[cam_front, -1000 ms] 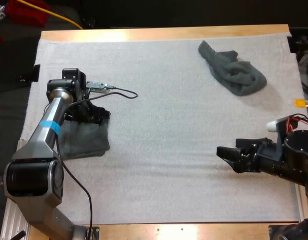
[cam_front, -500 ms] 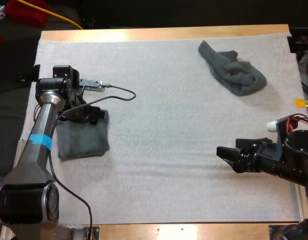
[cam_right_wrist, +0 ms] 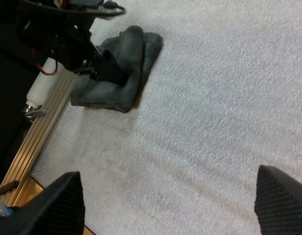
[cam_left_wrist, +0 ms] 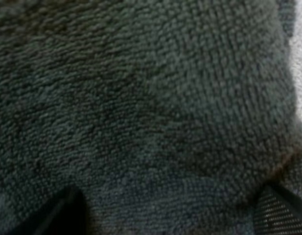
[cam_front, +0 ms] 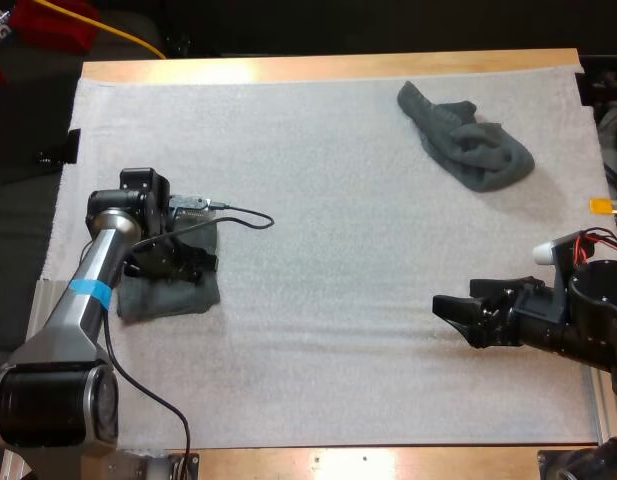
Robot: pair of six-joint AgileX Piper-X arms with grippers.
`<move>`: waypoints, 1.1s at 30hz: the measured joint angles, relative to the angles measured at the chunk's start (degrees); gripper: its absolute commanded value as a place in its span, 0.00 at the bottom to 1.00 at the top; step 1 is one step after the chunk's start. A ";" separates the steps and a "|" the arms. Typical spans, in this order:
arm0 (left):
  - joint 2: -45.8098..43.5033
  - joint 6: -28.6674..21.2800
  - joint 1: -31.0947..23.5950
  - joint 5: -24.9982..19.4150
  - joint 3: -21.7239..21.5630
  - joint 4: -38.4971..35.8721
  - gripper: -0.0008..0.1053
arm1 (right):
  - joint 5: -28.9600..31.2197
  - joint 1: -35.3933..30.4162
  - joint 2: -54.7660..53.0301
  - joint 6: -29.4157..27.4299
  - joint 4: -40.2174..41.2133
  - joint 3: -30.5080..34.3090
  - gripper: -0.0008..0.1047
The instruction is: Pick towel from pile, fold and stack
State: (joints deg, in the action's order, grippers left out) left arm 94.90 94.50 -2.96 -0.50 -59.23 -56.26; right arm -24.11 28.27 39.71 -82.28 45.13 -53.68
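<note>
Left gripper is spread wide, pressed onto the folded towel at the mat's left edge and hiding its far half, then loads of bare mat, right gripper wide open near the right edge, crumpled towel far-right corner.

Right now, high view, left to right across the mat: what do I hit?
Folded towel, left claw at it → crumpled towel. Right claw left out: it overlaps the crumpled towel's span.

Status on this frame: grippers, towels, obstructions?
Left gripper open, down on folded towel. Right gripper open over bare mat. Crumpled towel far right, untouched. Nothing blocking.
</note>
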 measured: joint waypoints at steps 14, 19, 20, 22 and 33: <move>-3.69 -0.03 0.00 0.00 -5.66 -3.26 0.66 | 0.00 0.00 0.00 0.00 0.00 0.00 0.67; -9.72 -0.03 0.00 1.92 -7.72 -3.33 0.66 | 0.00 0.00 0.00 0.00 0.00 0.00 0.67; -10.88 -0.03 0.00 2.44 -7.73 -3.43 0.66 | 0.05 0.00 0.00 -0.26 0.00 0.00 0.67; -12.84 -0.03 0.00 2.82 -7.72 -3.98 0.66 | 1.71 0.00 0.00 -1.01 0.00 0.00 0.67; -21.18 -0.18 0.00 2.99 -7.72 -6.81 0.66 | 27.07 0.00 0.00 -5.58 0.00 0.00 0.67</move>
State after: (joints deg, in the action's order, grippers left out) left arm 73.72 94.33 -2.96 2.49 -66.95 -63.07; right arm 2.96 28.27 39.71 -87.86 45.13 -53.68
